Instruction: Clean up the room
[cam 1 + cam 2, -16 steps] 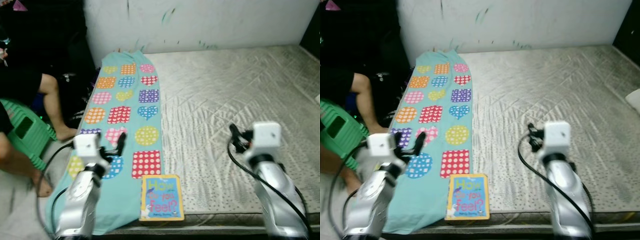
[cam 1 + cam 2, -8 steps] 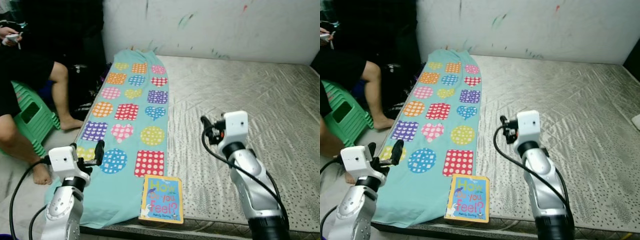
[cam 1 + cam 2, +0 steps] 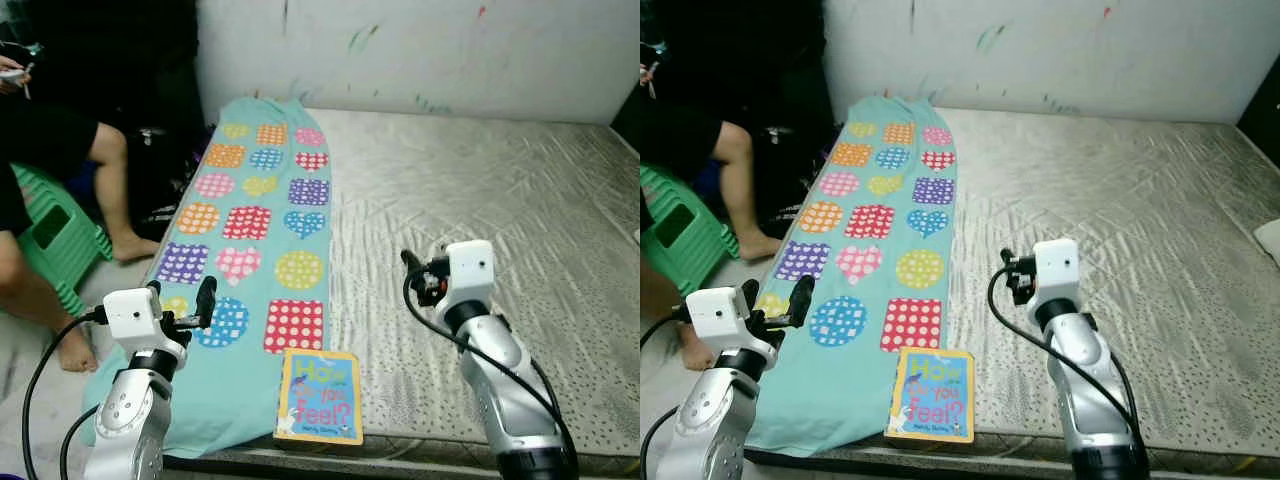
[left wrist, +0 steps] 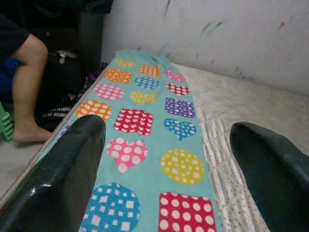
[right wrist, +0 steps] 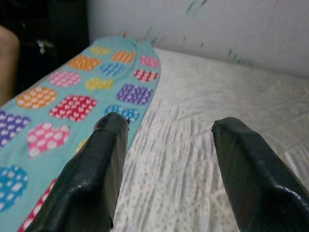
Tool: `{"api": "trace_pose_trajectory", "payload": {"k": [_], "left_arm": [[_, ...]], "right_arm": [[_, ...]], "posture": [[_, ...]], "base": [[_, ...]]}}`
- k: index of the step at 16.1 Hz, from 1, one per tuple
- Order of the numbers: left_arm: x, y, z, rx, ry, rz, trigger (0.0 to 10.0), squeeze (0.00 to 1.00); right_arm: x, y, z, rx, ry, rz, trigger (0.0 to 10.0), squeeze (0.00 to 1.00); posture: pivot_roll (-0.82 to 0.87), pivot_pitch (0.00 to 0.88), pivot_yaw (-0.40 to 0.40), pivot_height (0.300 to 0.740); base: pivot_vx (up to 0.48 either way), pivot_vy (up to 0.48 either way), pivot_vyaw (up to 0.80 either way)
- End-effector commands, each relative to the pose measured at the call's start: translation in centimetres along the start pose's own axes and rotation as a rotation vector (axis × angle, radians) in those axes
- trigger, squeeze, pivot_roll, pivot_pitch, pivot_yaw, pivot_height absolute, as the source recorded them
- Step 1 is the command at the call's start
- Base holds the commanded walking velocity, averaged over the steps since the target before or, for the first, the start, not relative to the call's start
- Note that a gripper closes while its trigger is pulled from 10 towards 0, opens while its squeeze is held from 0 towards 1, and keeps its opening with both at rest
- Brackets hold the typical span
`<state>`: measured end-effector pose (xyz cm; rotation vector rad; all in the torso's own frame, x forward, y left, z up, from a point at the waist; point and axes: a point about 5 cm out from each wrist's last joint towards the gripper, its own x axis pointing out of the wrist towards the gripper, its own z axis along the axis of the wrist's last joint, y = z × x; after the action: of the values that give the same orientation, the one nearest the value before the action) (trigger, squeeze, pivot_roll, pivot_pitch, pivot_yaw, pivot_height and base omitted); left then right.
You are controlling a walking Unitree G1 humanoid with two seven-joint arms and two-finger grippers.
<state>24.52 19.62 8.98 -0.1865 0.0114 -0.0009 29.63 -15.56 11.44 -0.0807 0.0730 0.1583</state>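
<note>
Head view: compared with half a second ago, the right claw has moved nearer the bed's front edge; nothing is picked up yet. A yellow-and-blue picture book lies at that edge, on a turquoise patterned towel covering the grey quilted mattress. A seated person occupies the left.

Left wrist view: the left claw gapes wide, empty, above the towel.

Right wrist view: the right claw is likewise wide, with bare mattress ahead.

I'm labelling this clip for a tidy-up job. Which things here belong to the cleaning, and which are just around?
For the job:
- the children's board book with a yellow and blue cover, at the mattress's near edge
- the teal towel with dotted colourful shapes, spread along the mattress's left side

Just around:
- the bare grey quilted mattress
- the green plastic stool
- a seated person's leg
</note>
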Motion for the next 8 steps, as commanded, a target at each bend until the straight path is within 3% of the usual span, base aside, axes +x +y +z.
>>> {"api": "trace_pose_trajectory", "payload": {"k": [1,8], "left_arm": [[-0.30,0.22,0.09,0.014,0.013,0.007,10.0,0.00],[-0.46,0.18,0.31,0.018,0.032,0.016,10.0,0.00]], "right_arm": [[-0.12,0.38,0.06,-0.003,0.005,0.023,10.0,0.00],[-0.54,0.57,-0.18,-0.005,0.023,0.040,10.0,0.00]], "posture": [[-0.05,0.094,-0.031,0.740],[-0.06,0.135,-0.030,0.662]], "base": [[0.000,0.000,0.00],[0.000,0.000,0.00]]}}
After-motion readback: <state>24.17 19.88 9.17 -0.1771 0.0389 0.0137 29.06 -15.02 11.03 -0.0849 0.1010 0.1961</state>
